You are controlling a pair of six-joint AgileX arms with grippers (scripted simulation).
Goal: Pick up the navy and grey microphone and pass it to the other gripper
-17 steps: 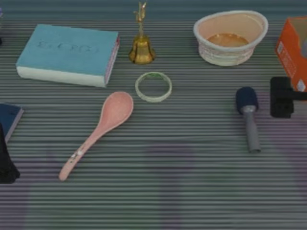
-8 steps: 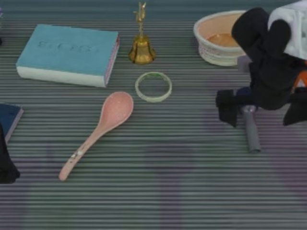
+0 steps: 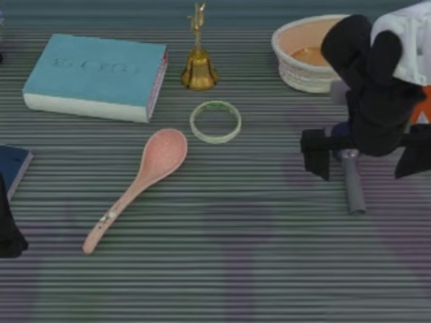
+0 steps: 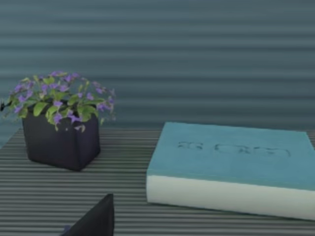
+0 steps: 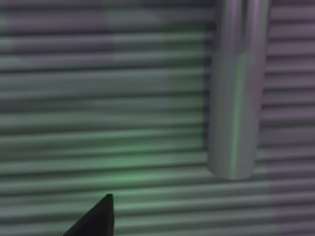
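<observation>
The navy and grey microphone lies on the striped table at the right, its grey handle pointing toward the front edge. Most of its navy head is hidden under my right gripper, which hangs directly above it, open, one black finger on each side of the handle and neither touching it. The right wrist view shows the grey handle and one fingertip beside it, apart. The other gripper, my left gripper, is parked at the table's left edge, open and empty, with one fingertip showing in its wrist view.
A teal book lies at the back left, with a gold bell, a pale ring and a pink spoon toward the middle. A woven bowl and an orange box stand behind the right arm. A potted plant stands by the book.
My right arm has swung in from the right edge to hang over the microphone, then edged slightly left. The microphone and the left arm have not moved.
</observation>
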